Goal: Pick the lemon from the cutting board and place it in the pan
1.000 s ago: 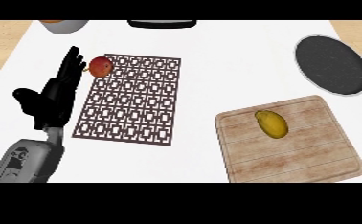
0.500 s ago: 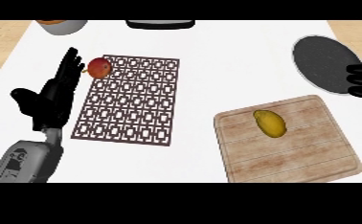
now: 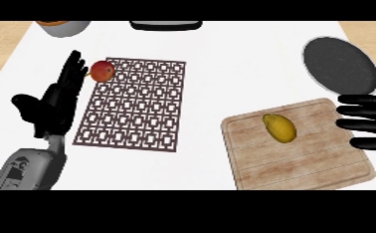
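At the right edge we see our right hand (image 3: 357,121) with its fingers stretched flat to the left over the cutting board (image 3: 294,152), holding nothing. The lemon (image 3: 280,128) lies on this board just left of these fingers, not touching them. The dark pan (image 3: 339,65) is just beyond the hand. Our left hand (image 3: 55,102) rests with relaxed fingers beside the patterned mat (image 3: 136,103), and a red apple (image 3: 102,70) lies near its fingertips.

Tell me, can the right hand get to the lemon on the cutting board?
Probably yes. The right hand shows at the view's right edge, its fingers open and pointing toward the lemon on the cutting board. Nothing lies between them; the pan sits farther back.
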Controlling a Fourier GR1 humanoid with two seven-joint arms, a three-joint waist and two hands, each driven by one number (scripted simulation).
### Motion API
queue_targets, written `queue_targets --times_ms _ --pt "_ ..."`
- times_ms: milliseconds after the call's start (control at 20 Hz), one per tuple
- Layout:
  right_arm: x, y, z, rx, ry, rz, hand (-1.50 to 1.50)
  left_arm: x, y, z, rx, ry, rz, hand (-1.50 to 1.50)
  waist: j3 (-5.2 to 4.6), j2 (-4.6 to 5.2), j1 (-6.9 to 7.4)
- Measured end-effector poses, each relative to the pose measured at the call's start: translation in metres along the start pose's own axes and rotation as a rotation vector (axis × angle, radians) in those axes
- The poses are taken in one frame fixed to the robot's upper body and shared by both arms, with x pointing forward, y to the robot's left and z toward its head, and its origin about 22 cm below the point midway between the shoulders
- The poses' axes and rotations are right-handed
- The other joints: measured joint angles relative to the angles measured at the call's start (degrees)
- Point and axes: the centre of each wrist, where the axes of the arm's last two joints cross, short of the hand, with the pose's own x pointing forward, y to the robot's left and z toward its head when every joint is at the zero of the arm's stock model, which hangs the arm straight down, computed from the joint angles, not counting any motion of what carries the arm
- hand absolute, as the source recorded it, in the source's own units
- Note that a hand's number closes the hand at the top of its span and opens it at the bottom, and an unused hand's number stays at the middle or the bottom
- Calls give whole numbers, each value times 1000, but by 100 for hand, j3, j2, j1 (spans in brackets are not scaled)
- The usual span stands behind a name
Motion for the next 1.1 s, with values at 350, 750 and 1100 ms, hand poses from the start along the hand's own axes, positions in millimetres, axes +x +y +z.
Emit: queue_targets --times_ms 350,750,1100 --pt "-13 24 -2 -5 53 15 -150 1 2 -2 -7 -1 -2 0 -1 8 29" --pt "-28 33 -12 71 77 45 -150 -2 4 -4 -10 -1 4 0 -3 17 49" --pt "-31 51 -26 149 55 66 -150 1 -1 -6 -10 1 -1 0 -3 9 35"
